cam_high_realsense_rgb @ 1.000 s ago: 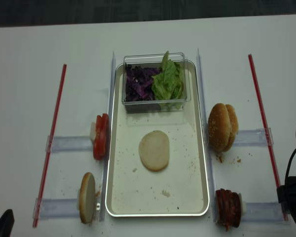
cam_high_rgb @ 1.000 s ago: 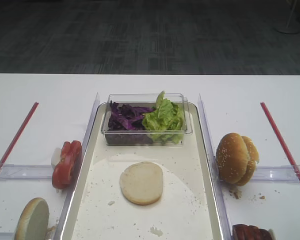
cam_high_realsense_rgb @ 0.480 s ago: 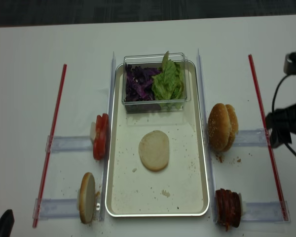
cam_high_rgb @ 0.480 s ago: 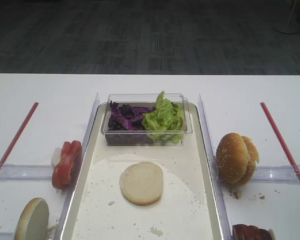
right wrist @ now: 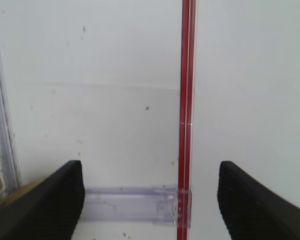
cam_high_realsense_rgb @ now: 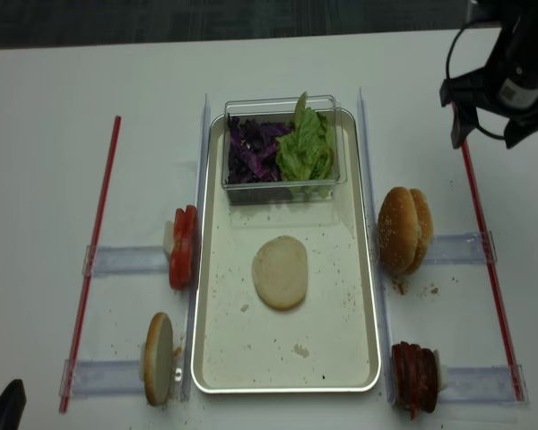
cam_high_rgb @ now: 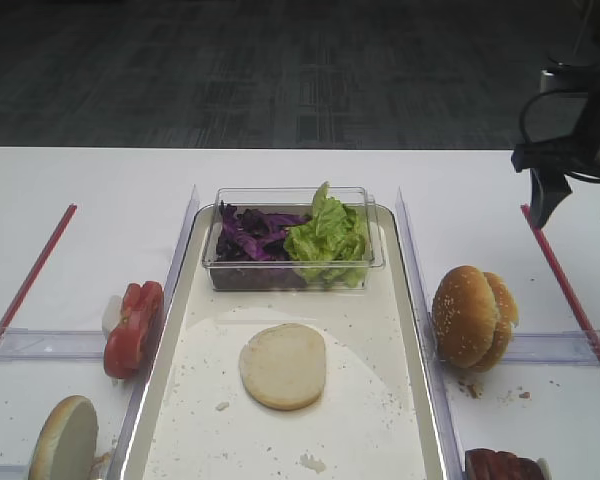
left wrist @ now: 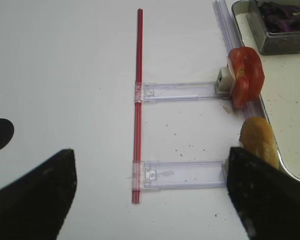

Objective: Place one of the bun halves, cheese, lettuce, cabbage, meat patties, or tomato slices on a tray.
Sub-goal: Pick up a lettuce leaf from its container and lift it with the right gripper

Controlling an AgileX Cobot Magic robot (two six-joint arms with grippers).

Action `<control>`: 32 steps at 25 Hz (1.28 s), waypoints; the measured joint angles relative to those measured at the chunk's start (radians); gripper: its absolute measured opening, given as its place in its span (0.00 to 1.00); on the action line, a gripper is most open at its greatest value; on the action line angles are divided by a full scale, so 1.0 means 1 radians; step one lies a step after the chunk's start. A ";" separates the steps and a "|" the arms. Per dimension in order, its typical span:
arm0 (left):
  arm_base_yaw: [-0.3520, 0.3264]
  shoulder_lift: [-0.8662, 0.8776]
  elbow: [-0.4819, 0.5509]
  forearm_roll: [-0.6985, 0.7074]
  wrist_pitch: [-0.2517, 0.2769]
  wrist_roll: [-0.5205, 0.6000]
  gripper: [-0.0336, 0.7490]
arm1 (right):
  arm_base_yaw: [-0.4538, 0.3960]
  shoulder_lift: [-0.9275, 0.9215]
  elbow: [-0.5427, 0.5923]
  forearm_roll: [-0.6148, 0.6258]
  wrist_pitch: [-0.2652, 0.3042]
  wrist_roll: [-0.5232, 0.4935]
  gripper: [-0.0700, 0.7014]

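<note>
The right gripper [cam_high_realsense_rgb: 490,125] hangs in the air over the far right side of the white bench [cam_high_realsense_rgb: 54,98], just above the red strip [cam_high_realsense_rgb: 478,206] that runs along that side. Its jaws stand wide apart and hold nothing — the wrist view looks straight down between them at bare bench, the red strip and a clear plastic rail [right wrist: 132,205].

The left gripper [left wrist: 150,200] shows only in its own wrist view, two dark fingers wide apart with nothing between them, hovering above the left side of the bench, well away from the food.

The tray [cam_high_realsense_rgb: 359,296] lies lengthwise in the middle. One pale flat bun half [cam_high_realsense_rgb: 281,272] rests on its floor near the centre. At the far end of the tray sits a clear tub [cam_high_realsense_rgb: 282,193] holding the cabbage [cam_high_realsense_rgb: 251,152] on the left and the lettuce [cam_high_realsense_rgb: 307,148] on the right, touching each other.

Left of the tray, the tomato slices [cam_high_realsense_rgb: 183,247] stand on edge against a clear rail, and nearer the camera another bun disc [cam_high_realsense_rgb: 158,358] stands on edge. Right of the tray, two seeded bun domes [cam_high_realsense_rgb: 403,230] stand together on edge, with the meat patties [cam_high_realsense_rgb: 414,378] further toward the near end — all outside the tray rim.
</note>
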 joint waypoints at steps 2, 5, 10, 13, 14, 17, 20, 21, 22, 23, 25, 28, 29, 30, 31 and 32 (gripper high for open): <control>0.000 0.000 0.000 0.000 0.000 0.000 0.76 | 0.000 0.074 -0.095 -0.002 0.025 0.000 0.83; 0.000 0.000 0.000 0.000 0.000 0.000 0.76 | 0.000 0.173 -0.227 -0.004 0.065 0.000 0.83; 0.000 0.000 0.000 0.000 0.000 0.000 0.76 | 0.000 0.271 -0.389 -0.006 0.115 0.003 0.83; 0.000 0.000 0.000 0.000 0.000 0.000 0.76 | 0.000 0.286 -0.428 -0.006 0.126 0.007 0.83; 0.000 0.000 0.000 0.000 0.000 0.000 0.76 | 0.000 0.286 -0.433 -0.006 0.129 0.007 0.83; 0.000 0.000 0.000 0.000 0.000 0.000 0.76 | 0.000 0.286 -0.434 0.006 0.131 0.011 0.83; 0.000 0.000 0.000 0.000 0.000 0.000 0.76 | 0.015 0.286 -0.435 0.022 0.131 0.014 0.83; 0.000 0.000 0.000 0.000 0.000 0.000 0.76 | 0.025 0.286 -0.435 0.022 0.131 0.018 0.83; 0.000 0.000 0.000 0.000 0.000 0.000 0.76 | 0.042 0.286 -0.435 0.020 0.131 0.025 0.84; 0.000 0.000 0.000 0.000 0.000 0.000 0.76 | 0.062 0.286 -0.435 0.018 0.131 0.025 0.83; 0.000 0.000 0.000 0.000 0.000 0.000 0.76 | 0.106 0.286 -0.435 0.018 0.131 0.032 0.83; 0.000 0.000 0.000 0.000 0.000 0.000 0.76 | 0.177 0.286 -0.437 0.034 0.128 0.052 0.83; 0.000 0.000 0.000 0.000 0.000 0.000 0.76 | 0.203 0.286 -0.437 0.040 0.123 0.054 0.83; 0.000 0.000 0.000 0.000 0.000 0.000 0.76 | 0.228 0.286 -0.437 0.043 0.120 0.060 0.83; 0.000 0.000 0.000 0.000 0.000 0.000 0.76 | 0.254 0.288 -0.439 0.045 0.119 0.066 0.83; 0.000 0.000 0.000 0.000 0.000 0.000 0.76 | 0.275 0.288 -0.441 0.047 0.116 0.071 0.83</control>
